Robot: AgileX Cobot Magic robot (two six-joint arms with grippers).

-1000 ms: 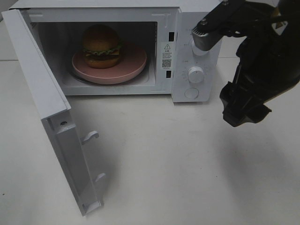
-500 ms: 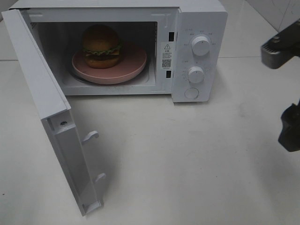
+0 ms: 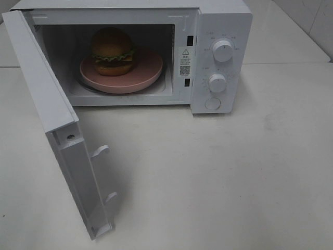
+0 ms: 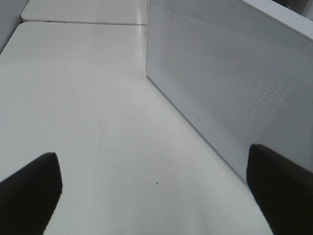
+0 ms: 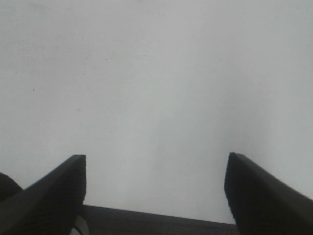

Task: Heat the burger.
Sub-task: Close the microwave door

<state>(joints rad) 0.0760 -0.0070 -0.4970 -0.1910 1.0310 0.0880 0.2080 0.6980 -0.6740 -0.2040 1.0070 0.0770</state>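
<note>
The burger (image 3: 113,51), with a golden-brown bun, green lettuce and dark patty, sits on a round pink plate (image 3: 148,73) inside the white microwave (image 3: 223,23). Its door (image 3: 49,99) stands swung wide open toward the front left. Neither arm shows in the high view. In the left wrist view my left gripper (image 4: 154,188) is open over bare table, close beside the perforated outer face of the door (image 4: 234,88). In the right wrist view my right gripper (image 5: 154,193) is open over plain white table, nothing between its fingers.
Two white dials (image 3: 222,51) and a round button (image 3: 212,103) sit on the microwave's right-hand panel. White tabletop (image 3: 218,177) spreads in front of and to the right of the oven. A seam (image 4: 83,23) runs across the table behind the door.
My right arm, which was up by the microwave's dials, has swung away to the right and left the high view. The burger, plate and door have not moved.
</note>
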